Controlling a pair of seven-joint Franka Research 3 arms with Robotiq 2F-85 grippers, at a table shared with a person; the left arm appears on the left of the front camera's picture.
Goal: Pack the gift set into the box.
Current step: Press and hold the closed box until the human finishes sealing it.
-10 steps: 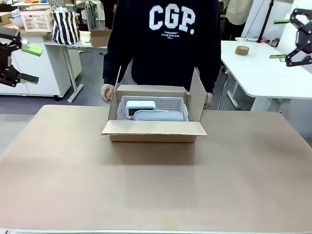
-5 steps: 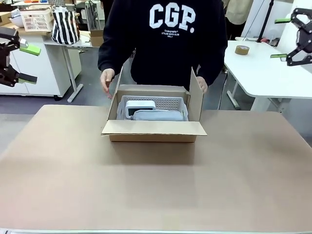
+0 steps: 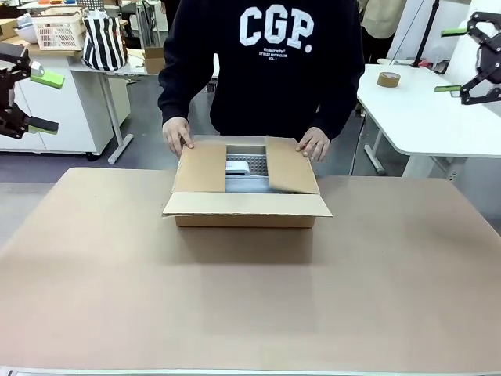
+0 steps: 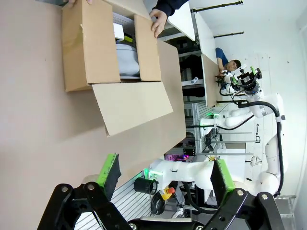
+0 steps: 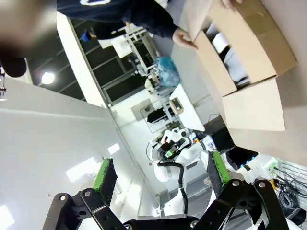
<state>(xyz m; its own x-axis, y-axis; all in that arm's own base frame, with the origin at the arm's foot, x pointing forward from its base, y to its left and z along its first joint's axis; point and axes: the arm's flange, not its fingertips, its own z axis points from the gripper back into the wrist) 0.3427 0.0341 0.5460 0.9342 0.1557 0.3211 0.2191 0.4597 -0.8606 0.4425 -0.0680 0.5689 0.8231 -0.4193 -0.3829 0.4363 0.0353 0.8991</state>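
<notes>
The box (image 3: pixel 205 168) stands at the far middle of the brown table (image 3: pixel 250 298), its front flap lying outward. A person's hands (image 3: pixel 315 144) press the two side flaps down over it. Through the gap between the flaps shows the grey gift set (image 3: pixel 246 169) with its white piece, lying inside. My left gripper (image 3: pixel 45 102) hangs open high at the far left, away from the box. High at the far right, my right gripper (image 3: pixel 448 61) is open too. The left wrist view shows the box (image 4: pixel 91 43), the gift set (image 4: pixel 127 50) and my open left gripper (image 4: pixel 165 172). The right wrist view shows the box (image 5: pixel 249 52) beyond my open right gripper (image 5: pixel 160 173).
A white table (image 3: pixel 423 117) with a roll of tape (image 3: pixel 389 80) stands to the right, beyond the brown one. At the back left another table carries a basket (image 3: pixel 59 31) and a striped bag (image 3: pixel 104 43). Bare tabletop spreads in front of the box.
The person has brought both hands up from behind the box and folded its two upright side flaps down over the gift set. Neither gripper has moved.
</notes>
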